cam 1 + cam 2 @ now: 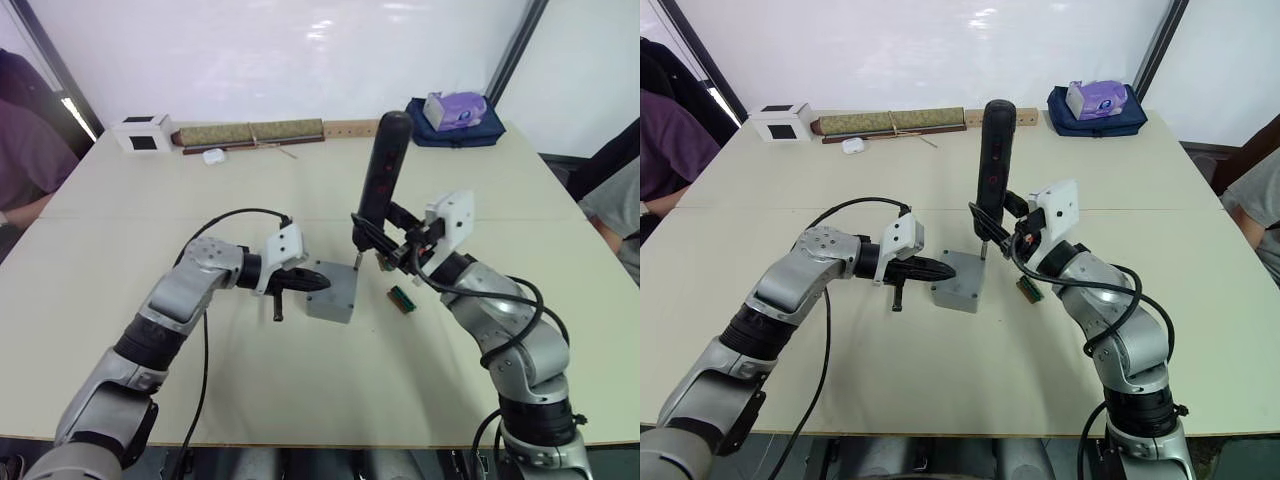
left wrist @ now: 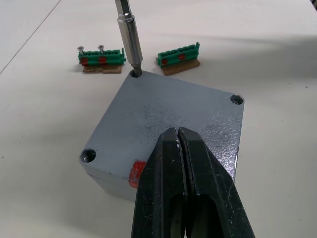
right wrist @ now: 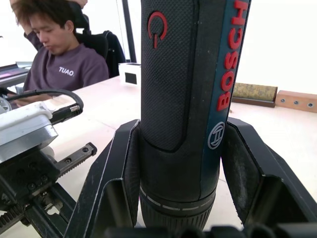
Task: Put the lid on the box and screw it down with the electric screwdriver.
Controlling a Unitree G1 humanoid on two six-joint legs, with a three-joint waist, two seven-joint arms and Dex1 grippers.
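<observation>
Head views: my right gripper (image 1: 1012,243) is clamped around the long black cylindrical electric screwdriver (image 1: 993,165), held nearly upright with its narrow silver bit down on the far corner of the flat grey square plastic lid (image 1: 962,275). The lid sits on the small grey square plastic box (image 1: 952,296), near the middle of the pale table (image 1: 940,390). My left gripper (image 1: 937,270), fingers pressed together, rests its tips on the lid's left side. A small green circuit board (image 1: 1028,289) lies just beside the box, near my right arm.

Left wrist view: my two black fingers (image 2: 168,173) meet tip to tip on the lid, the bit stands in a corner screw hole, and two green boards lie beyond.

Right wrist view: my fingers (image 3: 124,163) flank the screwdriver's textured handle; a seated person (image 3: 59,54) is behind.
</observation>
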